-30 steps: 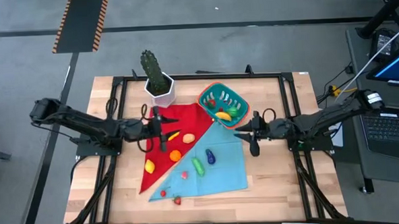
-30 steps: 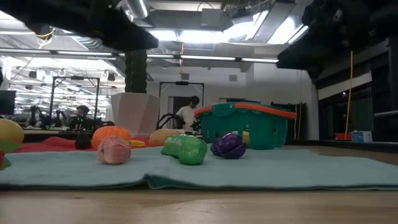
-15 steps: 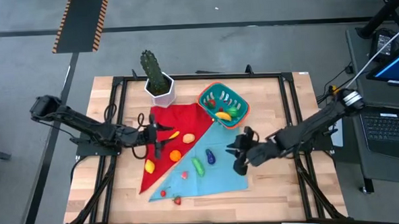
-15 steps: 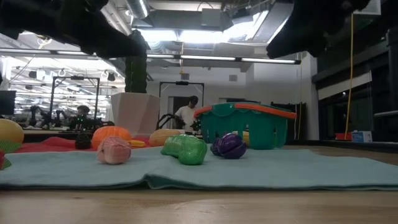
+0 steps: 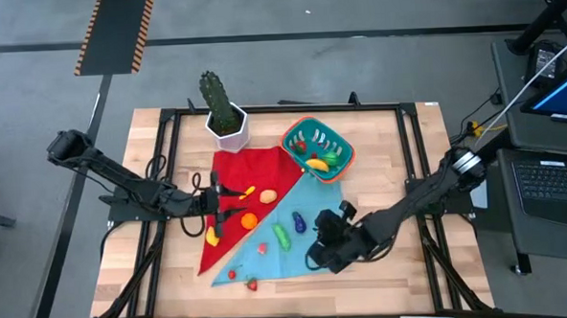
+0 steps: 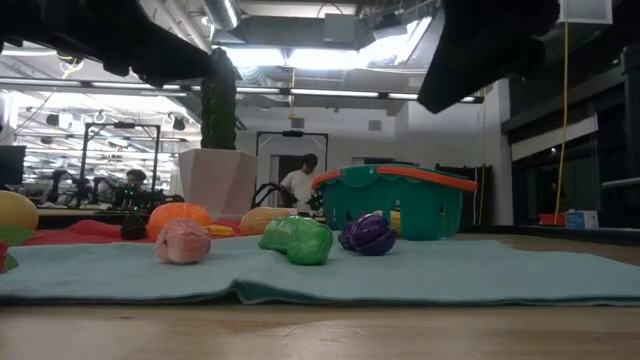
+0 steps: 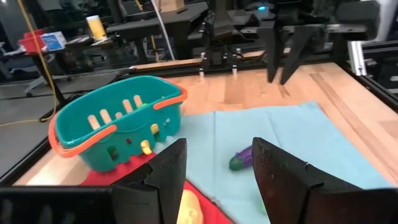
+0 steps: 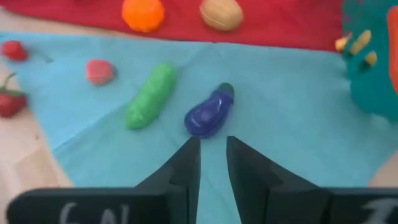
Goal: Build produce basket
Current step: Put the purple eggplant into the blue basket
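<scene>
The right gripper [image 5: 318, 254] hangs low over the near right part of the light-blue cloth [image 5: 320, 224], its two dark fingers [image 8: 186, 163] drawn nearly together with a slim gap and nothing between them. Just ahead of it lies the purple eggplant [image 8: 209, 112], glossy with a green cap, and beside that the green cucumber [image 8: 150, 95], both loose on the blue cloth. A pink berry-like piece [image 8: 99, 71] and small red berries [image 8: 11, 102] lie toward the cloth's edge, where bare wood shows.

The left gripper [image 5: 218, 202] hovers above the red cloth [image 5: 251, 175] that overlaps the blue one; its fingers [image 7: 283, 180] stand apart and empty. The orange [image 5: 250, 219], a yellow lemon [image 5: 212, 236] and a tan oval piece [image 5: 268, 194] rest on the red cloth near it.

Farther back, the basket [image 5: 316, 148] sits on the wooden table [image 5: 397, 135] at the far corner of the cloths: teal, slotted sides, orange-red rim, with yellow and green produce already inside. Left of it stands a white hexagonal pot with a cactus [image 5: 224, 112].

A black frame [image 5: 281, 109] borders the tabletop; bare wood lies open to the right of the cloths. Beyond, the low view shows a lit workshop with a person [image 6: 299, 183] in the distance.
</scene>
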Available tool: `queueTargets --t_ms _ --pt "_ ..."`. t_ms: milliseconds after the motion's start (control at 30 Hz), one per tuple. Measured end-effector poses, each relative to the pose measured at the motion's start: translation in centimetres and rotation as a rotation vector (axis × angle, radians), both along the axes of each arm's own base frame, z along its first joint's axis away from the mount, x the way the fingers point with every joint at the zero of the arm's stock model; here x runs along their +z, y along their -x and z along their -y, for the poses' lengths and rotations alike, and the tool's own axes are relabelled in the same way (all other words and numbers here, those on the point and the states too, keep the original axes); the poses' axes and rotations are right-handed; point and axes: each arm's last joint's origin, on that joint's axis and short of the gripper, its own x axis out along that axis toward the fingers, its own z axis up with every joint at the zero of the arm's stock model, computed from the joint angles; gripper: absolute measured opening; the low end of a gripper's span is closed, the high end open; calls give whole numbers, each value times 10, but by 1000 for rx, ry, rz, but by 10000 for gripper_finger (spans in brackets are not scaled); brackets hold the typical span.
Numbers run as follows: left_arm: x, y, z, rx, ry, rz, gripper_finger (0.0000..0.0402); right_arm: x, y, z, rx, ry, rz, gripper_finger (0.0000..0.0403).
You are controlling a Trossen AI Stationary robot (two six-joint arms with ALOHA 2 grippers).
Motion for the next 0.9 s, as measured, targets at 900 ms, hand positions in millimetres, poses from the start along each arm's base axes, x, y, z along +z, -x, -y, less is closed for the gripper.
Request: queueTargets --t_ms 900 --pt "-6 5 10 -76 -60 -62 173 8 -48 16 -122 -173 -35 81"
